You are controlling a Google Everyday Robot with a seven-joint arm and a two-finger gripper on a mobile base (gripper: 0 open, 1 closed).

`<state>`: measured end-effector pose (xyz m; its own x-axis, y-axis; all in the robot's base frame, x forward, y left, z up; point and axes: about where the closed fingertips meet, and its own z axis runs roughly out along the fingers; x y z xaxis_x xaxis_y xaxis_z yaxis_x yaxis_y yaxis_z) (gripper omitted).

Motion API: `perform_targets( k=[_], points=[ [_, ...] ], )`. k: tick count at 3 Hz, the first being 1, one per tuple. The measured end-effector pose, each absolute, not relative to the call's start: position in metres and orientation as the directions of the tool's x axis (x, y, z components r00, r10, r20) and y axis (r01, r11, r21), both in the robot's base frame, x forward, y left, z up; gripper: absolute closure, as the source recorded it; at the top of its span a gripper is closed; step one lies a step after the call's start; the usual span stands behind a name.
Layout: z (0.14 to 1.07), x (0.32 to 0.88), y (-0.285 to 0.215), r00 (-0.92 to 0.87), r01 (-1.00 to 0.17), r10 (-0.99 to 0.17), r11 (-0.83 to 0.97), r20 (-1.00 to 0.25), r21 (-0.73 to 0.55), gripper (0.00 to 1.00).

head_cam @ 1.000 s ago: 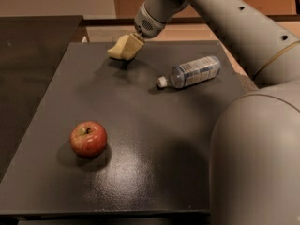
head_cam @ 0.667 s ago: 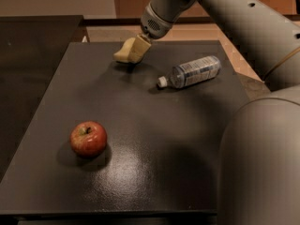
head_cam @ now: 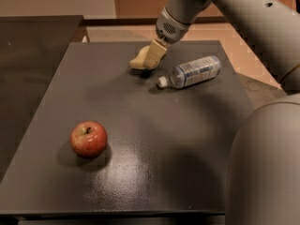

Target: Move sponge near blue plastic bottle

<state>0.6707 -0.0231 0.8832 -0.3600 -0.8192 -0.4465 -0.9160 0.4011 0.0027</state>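
Observation:
The pale yellow sponge (head_cam: 138,62) is at the far middle of the dark table (head_cam: 140,172), just left of the cap end of the blue plastic bottle (head_cam: 192,71). The bottle lies on its side, with its white cap pointing to the front left. My gripper (head_cam: 152,59) reaches down from the upper right. Its tan fingers (head_cam: 156,53) are opening at the sponge, low over the table, a short gap from the bottle's cap.
A red apple (head_cam: 88,138) stands at the front left of the table. My arm's large grey body (head_cam: 267,163) fills the right side. A second dark surface (head_cam: 33,46) lies to the left.
My gripper has carried the sponge to the right and towards the front, closer to the bottle. The bottle and the apple have not moved.

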Motion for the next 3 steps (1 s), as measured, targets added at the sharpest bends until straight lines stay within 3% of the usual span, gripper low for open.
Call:
perform_targets(
  k=[1, 3],
  points=[
    [0.8769, 0.6611, -0.0438, -0.416, -0.896, -0.812, 0.443, -0.409, 0.033, 0.58],
    [0.8728, 0.6629, -0.0393, -0.412, -0.899, -0.814, 0.437, -0.41, 0.035, 0.12]
  ],
)
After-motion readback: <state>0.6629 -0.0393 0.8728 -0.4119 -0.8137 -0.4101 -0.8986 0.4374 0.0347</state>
